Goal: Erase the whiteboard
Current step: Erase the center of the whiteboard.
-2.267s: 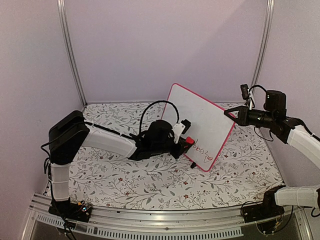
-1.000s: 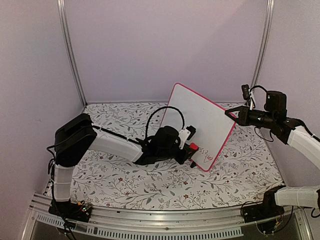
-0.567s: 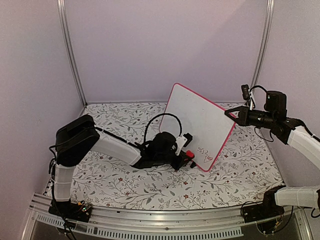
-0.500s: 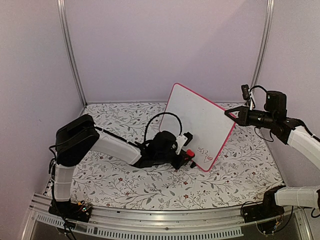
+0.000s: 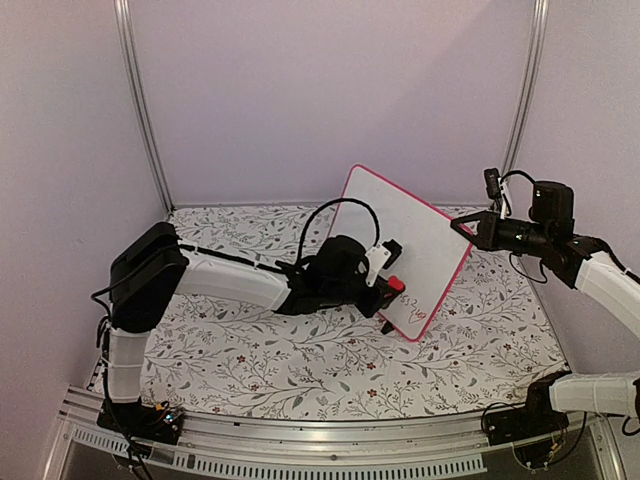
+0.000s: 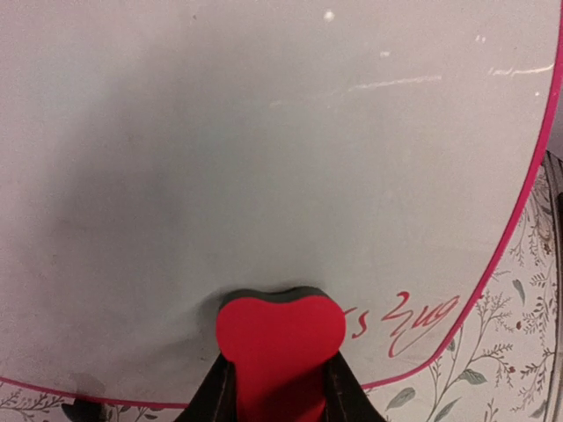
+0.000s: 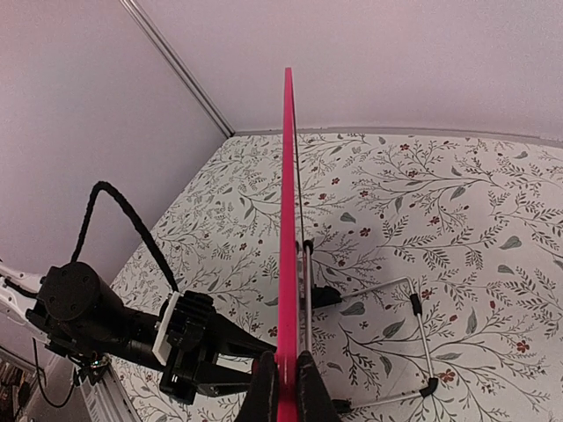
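Note:
The whiteboard point(image 5: 405, 245), white with a thin red-pink frame, stands tilted on the floral table. Red handwriting point(image 5: 419, 311) remains near its lower right corner; it also shows in the left wrist view point(image 6: 413, 316). My left gripper point(image 5: 393, 288) is shut on a red eraser block point(image 6: 280, 338) and presses its dark pad against the board's lower face, just left of the writing. My right gripper point(image 5: 458, 226) is shut on the board's upper right edge; the right wrist view shows the frame point(image 7: 288, 229) edge-on between the fingers point(image 7: 266, 387).
The board's wire stand point(image 7: 413, 338) and black feet rest on the floral tablecloth point(image 5: 300, 365) behind it. Lilac walls and metal posts point(image 5: 140, 110) enclose the table. The left arm's cable point(image 5: 330, 215) loops above its wrist.
My left gripper swept the eraser down and right, then back up along the board's lower part. Most of the red writing is gone; only a short bit remains. The right gripper held still.

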Robot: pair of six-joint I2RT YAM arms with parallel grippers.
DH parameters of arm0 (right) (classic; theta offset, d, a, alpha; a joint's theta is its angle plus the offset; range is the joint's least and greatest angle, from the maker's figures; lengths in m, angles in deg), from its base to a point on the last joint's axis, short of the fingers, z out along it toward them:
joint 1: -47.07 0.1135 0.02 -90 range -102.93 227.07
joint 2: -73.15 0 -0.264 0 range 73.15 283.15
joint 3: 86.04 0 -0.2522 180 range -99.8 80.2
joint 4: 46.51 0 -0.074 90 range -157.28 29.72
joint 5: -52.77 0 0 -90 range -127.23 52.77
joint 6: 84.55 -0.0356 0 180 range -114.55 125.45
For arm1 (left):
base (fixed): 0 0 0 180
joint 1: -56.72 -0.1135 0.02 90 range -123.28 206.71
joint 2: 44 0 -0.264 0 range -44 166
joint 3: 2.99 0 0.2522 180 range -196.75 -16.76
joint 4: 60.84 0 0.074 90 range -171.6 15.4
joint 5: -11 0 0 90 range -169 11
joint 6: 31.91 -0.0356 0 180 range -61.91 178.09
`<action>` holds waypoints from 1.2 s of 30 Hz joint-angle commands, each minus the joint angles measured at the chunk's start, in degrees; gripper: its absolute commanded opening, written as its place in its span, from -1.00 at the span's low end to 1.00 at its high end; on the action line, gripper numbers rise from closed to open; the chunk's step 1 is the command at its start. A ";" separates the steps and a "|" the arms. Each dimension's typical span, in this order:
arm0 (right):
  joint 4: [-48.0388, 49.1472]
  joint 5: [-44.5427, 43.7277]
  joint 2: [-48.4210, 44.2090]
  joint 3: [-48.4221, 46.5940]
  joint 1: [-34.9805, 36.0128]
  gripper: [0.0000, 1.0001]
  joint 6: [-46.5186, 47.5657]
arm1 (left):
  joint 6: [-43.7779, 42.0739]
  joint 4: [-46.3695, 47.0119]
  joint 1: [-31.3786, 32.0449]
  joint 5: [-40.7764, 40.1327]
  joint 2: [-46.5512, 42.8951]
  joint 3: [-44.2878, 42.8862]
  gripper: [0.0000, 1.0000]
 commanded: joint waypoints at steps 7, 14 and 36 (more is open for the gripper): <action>-6.13 3.84 1.14 0.52 1.18 -1.00 -0.66 | -0.18 4.98 -0.89 -0.57 -1.24 0.81 -1.00; -7.21 3.41 1.89 -1.21 1.17 -1.00 -1.36 | 1.39 6.15 -0.93 0.22 0.45 5.84 -1.00; -8.32 2.00 2.85 -1.43 1.15 -1.00 -3.82 | 1.74 9.29 -0.91 2.63 -2.66 4.00 -1.00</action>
